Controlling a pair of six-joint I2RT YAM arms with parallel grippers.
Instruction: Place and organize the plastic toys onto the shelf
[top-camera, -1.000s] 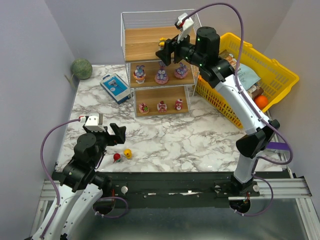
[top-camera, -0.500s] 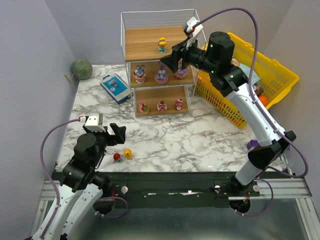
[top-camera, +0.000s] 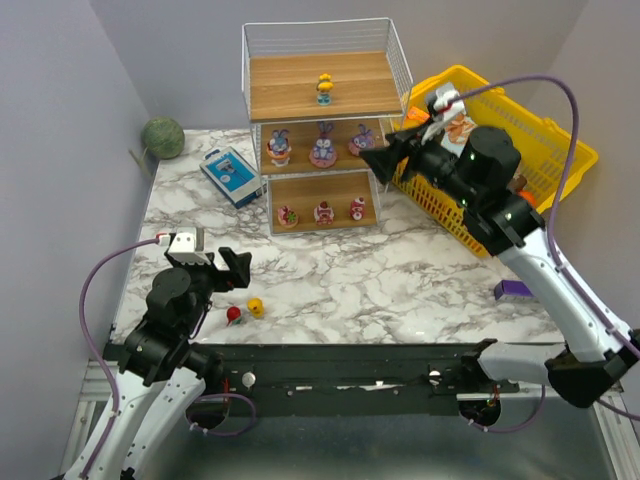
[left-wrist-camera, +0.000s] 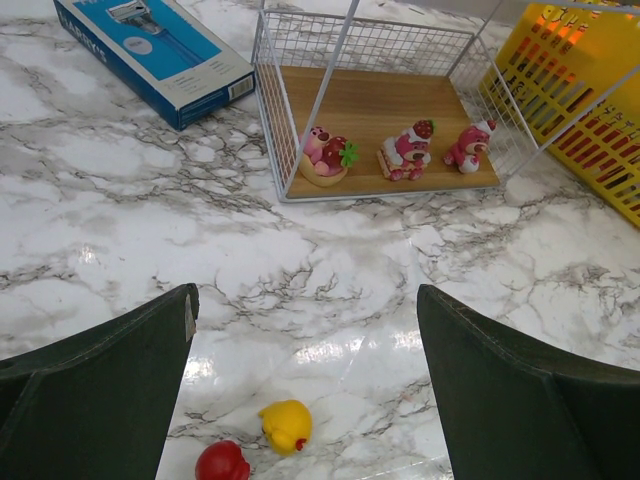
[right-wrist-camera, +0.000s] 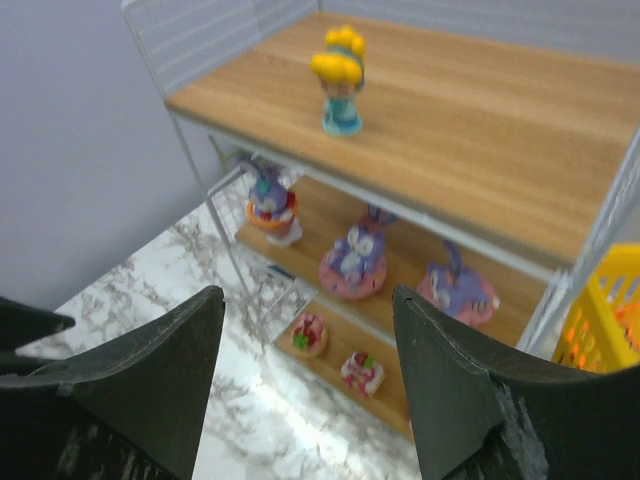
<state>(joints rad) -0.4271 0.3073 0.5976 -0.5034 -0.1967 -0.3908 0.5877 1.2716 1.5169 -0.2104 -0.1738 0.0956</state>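
The shelf (top-camera: 290, 90) stands at the back of the table. On its top board a yellow-haired toy (top-camera: 324, 88) stands alone. The middle tier holds three purple bunny-eared toys (top-camera: 323, 150), and the bottom tier three pink-red cake-like ones (top-camera: 323, 211). A yellow toy (top-camera: 256, 308) and a red one (top-camera: 233, 315) lie loose on the marble near the front left. My left gripper (top-camera: 228, 278) hovers well above and behind them, open and empty; both show low in the left wrist view, yellow toy (left-wrist-camera: 287, 424), red toy (left-wrist-camera: 222, 462). My right gripper (top-camera: 385, 160) hangs open and empty right of the shelf's middle tier.
A blue-white box (top-camera: 230, 175) lies left of the shelf. A yellow basket (top-camera: 540, 140) with packets and an orange fruit stands at the right. A green ball (top-camera: 162, 136) sits in the back left corner. A small purple object (top-camera: 513, 289) lies near the right edge.
My right gripper has drawn back from the shelf's top tier, down and to the right toward the basket. The yellow-haired toy stays standing on the top board. The left arm has not moved.
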